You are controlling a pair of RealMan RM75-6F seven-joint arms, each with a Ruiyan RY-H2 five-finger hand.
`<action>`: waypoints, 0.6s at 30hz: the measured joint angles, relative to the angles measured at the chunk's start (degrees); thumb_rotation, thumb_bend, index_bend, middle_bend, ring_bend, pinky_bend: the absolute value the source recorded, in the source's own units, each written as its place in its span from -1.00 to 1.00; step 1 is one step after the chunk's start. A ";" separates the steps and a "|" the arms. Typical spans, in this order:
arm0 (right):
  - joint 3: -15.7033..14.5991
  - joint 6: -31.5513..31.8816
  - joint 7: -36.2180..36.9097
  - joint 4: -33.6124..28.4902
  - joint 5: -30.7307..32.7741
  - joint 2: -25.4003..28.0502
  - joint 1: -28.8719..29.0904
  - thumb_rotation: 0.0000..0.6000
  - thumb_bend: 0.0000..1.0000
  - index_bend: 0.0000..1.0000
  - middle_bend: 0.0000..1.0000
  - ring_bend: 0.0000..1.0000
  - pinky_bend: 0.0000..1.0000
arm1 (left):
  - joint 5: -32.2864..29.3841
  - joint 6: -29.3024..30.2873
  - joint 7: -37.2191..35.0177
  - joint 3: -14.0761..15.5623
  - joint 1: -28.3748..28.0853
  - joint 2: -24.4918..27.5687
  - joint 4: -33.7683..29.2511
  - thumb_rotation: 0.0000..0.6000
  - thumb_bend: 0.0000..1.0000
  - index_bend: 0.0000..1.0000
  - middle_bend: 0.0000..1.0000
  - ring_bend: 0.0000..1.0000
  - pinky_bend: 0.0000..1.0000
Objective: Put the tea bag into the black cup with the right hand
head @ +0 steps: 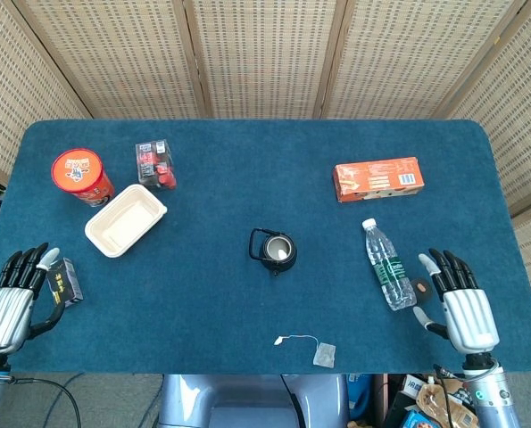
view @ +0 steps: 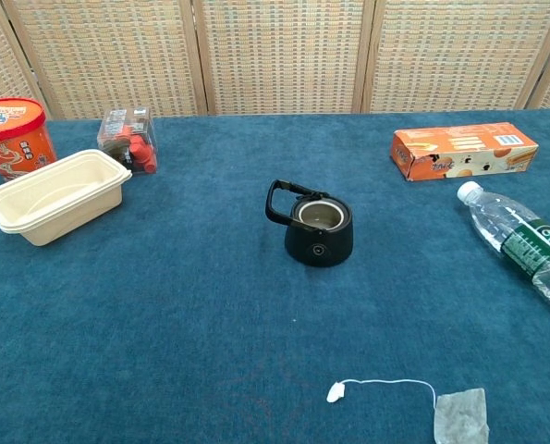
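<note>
The right hand (head: 457, 299) hovers palm down over the near right corner of the blue table (head: 247, 169), fingers spread apart and holding nothing. It shows only in the head view. The tea bag (head: 325, 355) lies flat at the near edge of the table, well apart from this hand, toward the table's middle and slightly nearer the robot. Its white string (head: 302, 337) trails away from the right hand to a small white tag (head: 283, 340).

Just beside the right hand's fingers lies a small dark round object (head: 422, 287), too small to identify. Next to that, a clear water bottle (head: 388, 265) with a green label lies on its side, cap pointing away from the robot.

The black cup (head: 275, 251) stands upright near the table's centre, beyond the tea bag, its handle pointing to the far left. In the chest view the cup (view: 318, 229) is open at the top.

An orange box (head: 377, 178) lies at the far right. On the far left stand a red tub (head: 82, 175), a small clear box (head: 155, 163) of red items, and a cream tray (head: 126, 219).

The left hand (head: 11, 299) hovers above the near left edge, its fingers loosely curled against a small dark box (head: 64, 283); whether it grips the box cannot be told.
</note>
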 measured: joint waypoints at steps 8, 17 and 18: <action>0.13 -0.25 0.81 0.25 0.27 -0.04 0.13 1.00 -0.21 -0.77 -0.69 -0.87 -0.65 | -0.40 -0.79 0.42 -0.29 -0.50 -0.04 -0.15 1.00 -0.25 -1.00 -1.00 -1.00 -1.00; 0.47 -0.69 2.99 0.77 -1.00 0.28 1.27 1.00 -0.21 -0.77 -0.69 -0.87 -0.65 | -0.88 -1.34 0.88 -0.51 -0.83 -0.13 -0.44 1.00 -0.25 -1.00 -1.00 -1.00 -1.00; 0.48 -0.80 3.20 0.85 -1.29 0.33 1.48 1.00 -0.21 -0.77 -0.69 -0.87 -0.65 | -1.03 -1.42 0.98 -0.62 -0.90 -0.13 -0.47 1.00 -0.25 -1.00 -1.00 -1.00 -1.00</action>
